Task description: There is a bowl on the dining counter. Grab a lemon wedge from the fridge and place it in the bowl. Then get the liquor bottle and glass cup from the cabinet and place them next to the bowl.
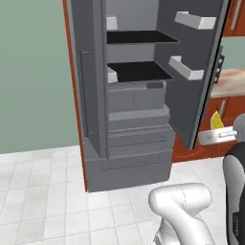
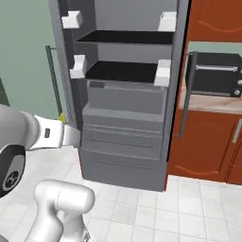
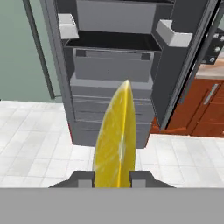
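The open grey fridge [image 3: 113,65] with dark shelves stands at left and centre. In front of it, the end effector [image 3: 113,178] is clamped on the yellow lemon wedge [image 3: 116,140], which stands upright between its fingertips, apparently clear of the fridge. Red-brown wooden cabinets [image 3: 205,109] lie right.

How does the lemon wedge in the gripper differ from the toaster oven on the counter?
The lemon wedge is yellow, thin and pointed; the toaster oven is dark and boxy. The wedge is held off the floor, clamped in the gripper; the oven rests on the counter. The wedge is out in front of the fridge; the oven sits beside it. They share little.
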